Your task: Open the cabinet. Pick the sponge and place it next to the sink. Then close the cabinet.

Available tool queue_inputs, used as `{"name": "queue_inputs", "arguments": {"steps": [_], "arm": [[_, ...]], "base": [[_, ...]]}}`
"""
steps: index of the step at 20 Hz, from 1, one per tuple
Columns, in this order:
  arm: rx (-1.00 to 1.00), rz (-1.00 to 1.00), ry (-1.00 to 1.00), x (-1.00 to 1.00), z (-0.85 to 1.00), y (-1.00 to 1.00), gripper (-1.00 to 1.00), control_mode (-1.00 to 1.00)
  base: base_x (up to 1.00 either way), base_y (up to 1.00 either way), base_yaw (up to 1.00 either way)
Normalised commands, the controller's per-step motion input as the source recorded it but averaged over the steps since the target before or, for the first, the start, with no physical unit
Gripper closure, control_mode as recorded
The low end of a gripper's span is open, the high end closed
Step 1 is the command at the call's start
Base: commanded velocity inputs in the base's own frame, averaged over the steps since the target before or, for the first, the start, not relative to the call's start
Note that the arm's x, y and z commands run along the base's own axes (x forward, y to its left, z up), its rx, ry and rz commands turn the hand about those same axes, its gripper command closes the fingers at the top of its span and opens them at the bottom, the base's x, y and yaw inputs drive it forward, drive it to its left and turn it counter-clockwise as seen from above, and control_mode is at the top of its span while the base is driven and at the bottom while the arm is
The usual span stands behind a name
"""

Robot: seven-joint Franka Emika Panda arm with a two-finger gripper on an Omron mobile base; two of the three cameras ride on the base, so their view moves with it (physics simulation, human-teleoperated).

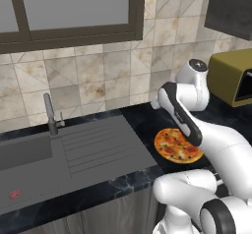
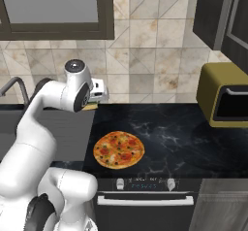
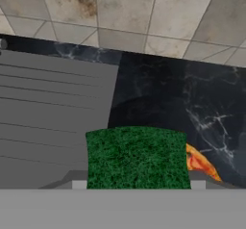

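Note:
My gripper [image 2: 95, 100] is shut on the sponge [image 2: 92, 106], a yellow block with a green scouring face. It hangs well above the black counter, by the right edge of the sink's draining board [image 2: 68, 121] and close to the tiled wall. In the hand view the sponge's green face [image 3: 136, 157] sits at the bottom between my fingers, with the ribbed draining board [image 3: 53, 122] to its left. The sink [image 1: 27, 152] lies further left in the left base view. The cabinet [image 2: 215, 11], dark grey, hangs at the upper right; I cannot tell how its doors stand.
A pizza [image 2: 118, 150] lies on the black counter [image 2: 174, 138] in front of my gripper. The mustard-yellow microwave [image 2: 225, 96] stands at the right. The tap [image 1: 49, 112] rises behind the sink basin. Below the counter edge runs an oven panel with knobs [image 2: 145, 184].

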Motion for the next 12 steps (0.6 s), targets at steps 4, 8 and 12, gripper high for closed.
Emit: {"name": "queue_inputs", "arguments": {"steps": [4, 8, 12], "arm": [[0.0, 0.0, 0.0, 0.35, -0.41, -0.06, 1.0, -1.0], [0.0, 0.01, 0.0, 0.35, -0.56, -0.02, 1.0, -1.0], [0.0, 0.0, 0.12, 0.4, -0.33, 0.0, 1.0, -1.0]], "base": [[0.0, 0.0, 0.0], [0.0, 0.0, 0.0], [0.0, 0.0, 0.0]]}}
